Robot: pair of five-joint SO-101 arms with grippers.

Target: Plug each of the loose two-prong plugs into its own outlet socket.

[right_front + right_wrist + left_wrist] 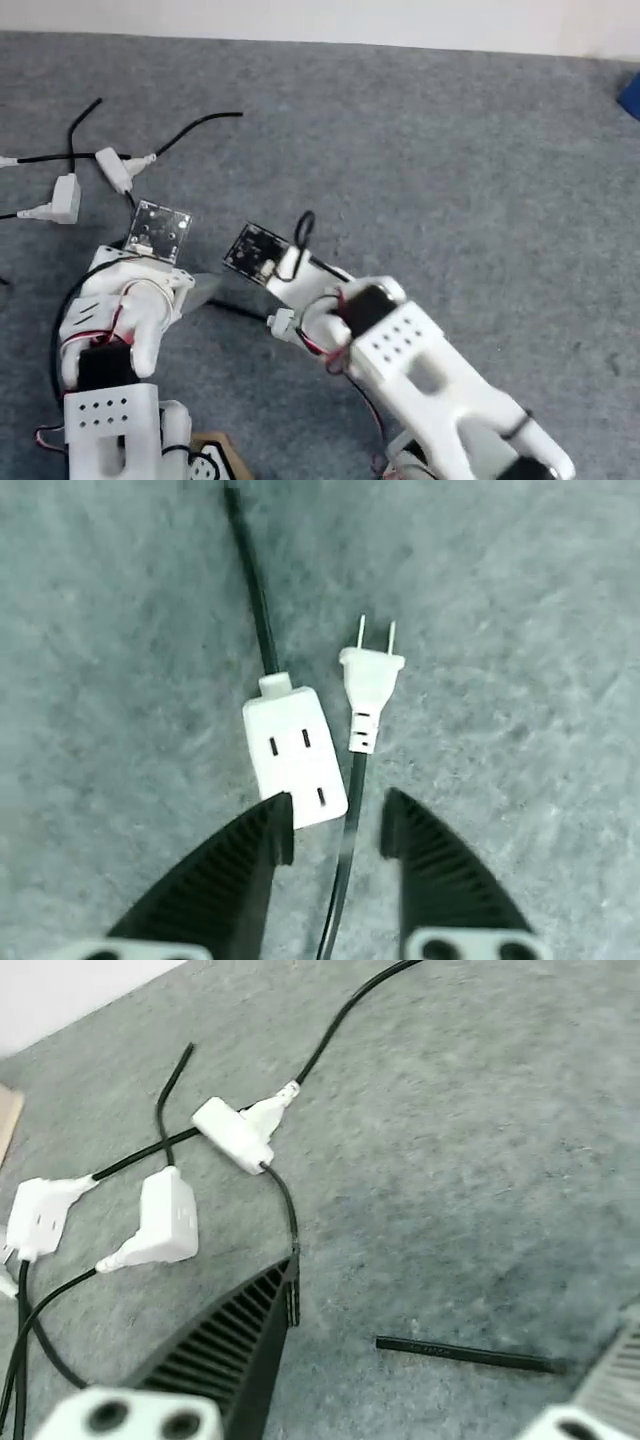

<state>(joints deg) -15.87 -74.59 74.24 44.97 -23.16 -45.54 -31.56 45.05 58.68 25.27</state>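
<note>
**A:** Right wrist view, what's your count?

**B:** One outlet socket (295, 755) and one two-prong plug (372, 680). They lie side by side on the grey carpet (520, 630), just apart and not joined.

**A:** Shapes?

**B:** The socket is a smooth white plastic block, rectangular, with three narrow slots on its face and a black cord leaving one end. The plug is white too. It tapers to a ribbed collar and has two thin metal prongs. Its black cord runs back between the fingers.

**A:** And the right gripper (335, 820)?

**B:** It has two black ribbed fingers, spread, with nothing held. One fingertip sits right at the socket's corner. I can't tell whether it touches.

**A:** Left wrist view?

**B:** Three white socket blocks (168, 1215) lie near each other, with thin black cords (330, 1025) crossing among them. One block has a white tapered piece at its end. A straight black cord length (465, 1353) lies apart from them.

**A:** Left gripper (460, 1305)?

**B:** Its jaws are wide apart and empty, over bare carpet short of the blocks.

**A:** High view?

**B:** Two white plastic arms. The left arm (110, 340) is nearest the cord cluster, and the right arm (400, 350) is beside it.
</note>
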